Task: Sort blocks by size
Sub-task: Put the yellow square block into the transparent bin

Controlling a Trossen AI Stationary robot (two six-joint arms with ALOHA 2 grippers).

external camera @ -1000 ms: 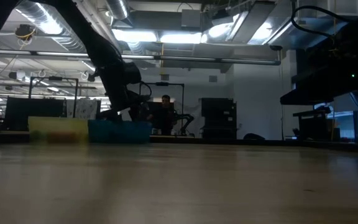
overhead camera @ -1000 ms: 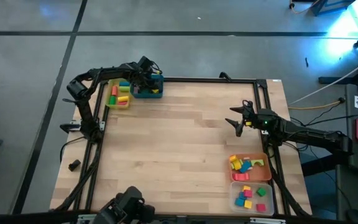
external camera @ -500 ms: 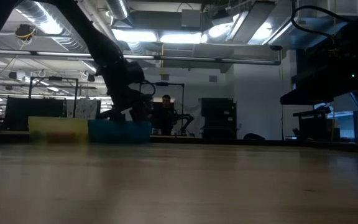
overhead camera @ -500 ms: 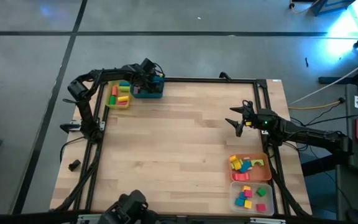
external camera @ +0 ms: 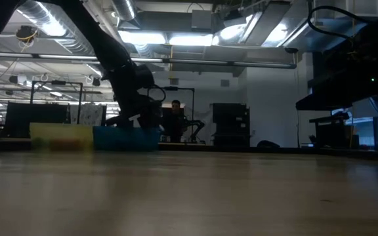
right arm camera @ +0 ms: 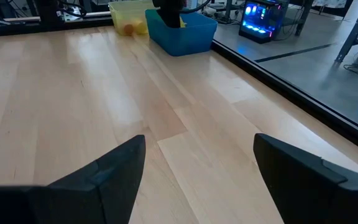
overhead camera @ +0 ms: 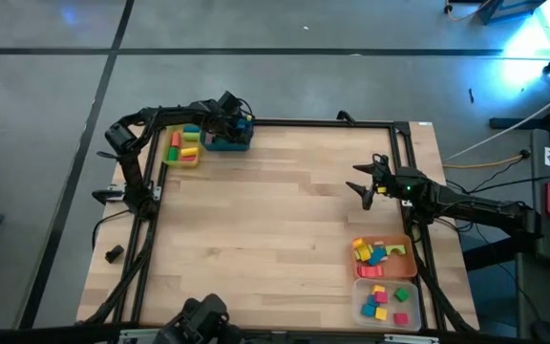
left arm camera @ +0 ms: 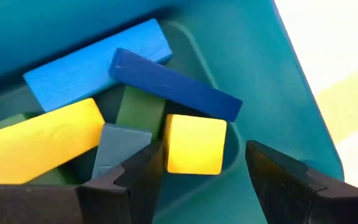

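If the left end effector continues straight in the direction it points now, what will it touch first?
Most likely the yellow cube. The left end effector is open inside the teal tray, and the cube lies between its fingers. Depth is unclear, so the dark blue bar behind the cube could be near too.

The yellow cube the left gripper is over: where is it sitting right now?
In the left wrist view the yellow cube lies in a corner of the teal tray, between the left gripper's open fingers, beside a dark blue bar.

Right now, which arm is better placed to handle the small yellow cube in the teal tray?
Left. The left gripper hangs open in the teal plastic tray, its fingers flanking the small yellow cube. The right gripper waits far across the table.
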